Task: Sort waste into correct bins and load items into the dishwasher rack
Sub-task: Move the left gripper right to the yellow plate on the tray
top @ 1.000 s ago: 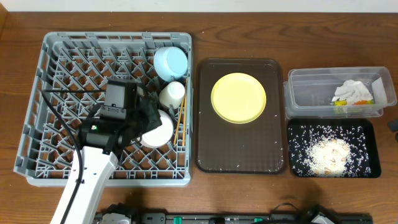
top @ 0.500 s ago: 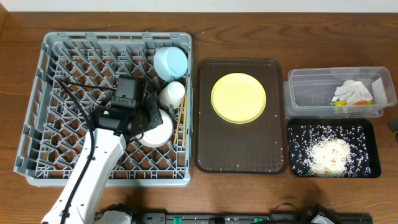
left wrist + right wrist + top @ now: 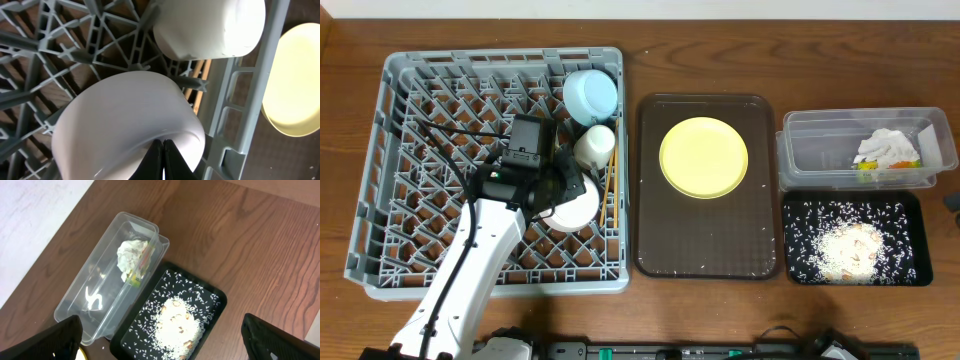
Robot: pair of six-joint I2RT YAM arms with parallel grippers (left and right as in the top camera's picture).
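White bowl (image 3: 572,203) in the grey rack (image 3: 400,150), right side, just nearer than the white cup (image 3: 595,147). Left gripper (image 3: 162,150) is shut at its rim. Right gripper (image 3: 162,337) spread wide, empty, above clear tub (image 3: 100,280) and black tray (image 3: 221,300).

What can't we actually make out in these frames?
Left gripper: overhead, its own wrist hides the fingers; left wrist view, shut jaws meet at the white bowl, grip on the rim unclear.
Chopsticks: left wrist view, only a sliver behind bowl and white cup.
Snack wrapper: overhead, too small, partly under the tissue.
Yellow plate: left wrist view, cut off by right edge.
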